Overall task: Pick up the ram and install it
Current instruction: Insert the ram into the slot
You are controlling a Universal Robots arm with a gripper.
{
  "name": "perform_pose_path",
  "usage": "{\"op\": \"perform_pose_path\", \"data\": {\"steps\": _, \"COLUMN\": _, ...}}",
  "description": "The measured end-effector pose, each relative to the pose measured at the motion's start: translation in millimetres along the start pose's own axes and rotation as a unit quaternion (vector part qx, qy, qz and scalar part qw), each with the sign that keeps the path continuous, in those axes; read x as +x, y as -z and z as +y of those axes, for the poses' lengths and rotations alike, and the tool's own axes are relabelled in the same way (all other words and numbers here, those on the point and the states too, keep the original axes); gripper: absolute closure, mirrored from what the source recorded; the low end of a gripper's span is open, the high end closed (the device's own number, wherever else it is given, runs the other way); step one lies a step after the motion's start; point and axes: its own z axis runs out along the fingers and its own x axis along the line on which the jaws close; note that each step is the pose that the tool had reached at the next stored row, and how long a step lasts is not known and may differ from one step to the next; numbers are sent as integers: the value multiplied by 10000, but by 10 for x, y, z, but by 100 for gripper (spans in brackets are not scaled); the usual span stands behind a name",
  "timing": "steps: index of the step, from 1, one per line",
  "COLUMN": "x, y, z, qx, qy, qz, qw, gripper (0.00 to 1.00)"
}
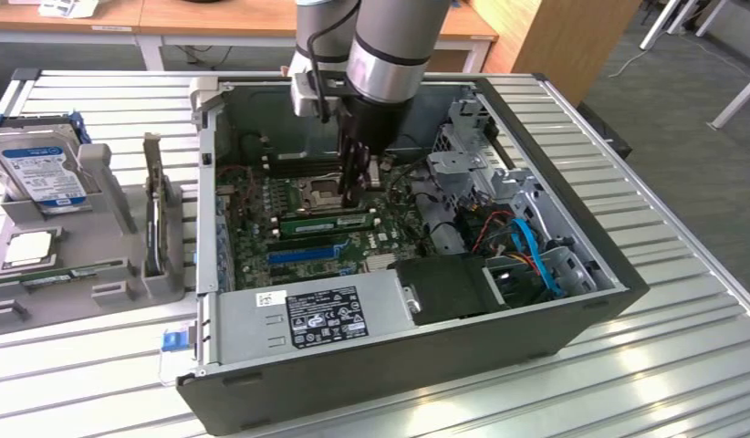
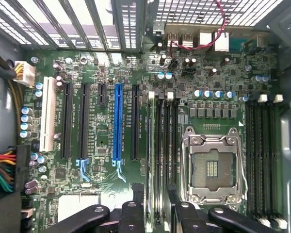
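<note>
Inside an open computer case (image 1: 411,374) lying on its side on a slatted metal desk (image 1: 680,365), the arm reaches straight down from above. Its gripper (image 1: 349,190) is released, jaws spread wide and grasping nothing. In the wrist view its black fingers (image 2: 131,216) stand on either side of a bank of long black memory slots (image 2: 164,155).

We see the ram (image 1: 327,222), a thin green stick, lying along one of those slots. It is just below the gripper and on the near side of the empty processor socket (image 2: 211,167). We cannot tell whether it is pressed fully home or whether its end latches have closed.

Nearer again is the blue expansion slot (image 2: 118,121), and nearest of all the grey power supply (image 1: 314,315). Well apart, at the exterior view's left, a hard drive (image 1: 40,173) stands in a grey holder on the desk.

For a sound seat, we judge that the stick should stand upright in its slot. Pressure should go straight down and evenly along its length. The fingers should keep off the socket beside it.
</note>
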Motion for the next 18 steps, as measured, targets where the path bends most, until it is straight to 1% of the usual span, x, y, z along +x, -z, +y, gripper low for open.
{"op": "perform_pose_path", "data": {"steps": 14, "x": -12, "y": 267, "z": 24, "qx": 0, "qy": 0, "qz": 1, "qw": 10000, "gripper": 69}}
{"op": "perform_pose_path", "data": {"steps": 17, "x": -21, "y": 470, "z": 42, "qx": 0, "qy": 0, "qz": 0, "qw": 10000, "gripper": 69}}
{"op": "perform_pose_path", "data": {"steps": 18, "x": -22, "y": 505, "z": 45, "qx": 0, "qy": 0, "qz": 0, "qw": 10000, "gripper": 69}}
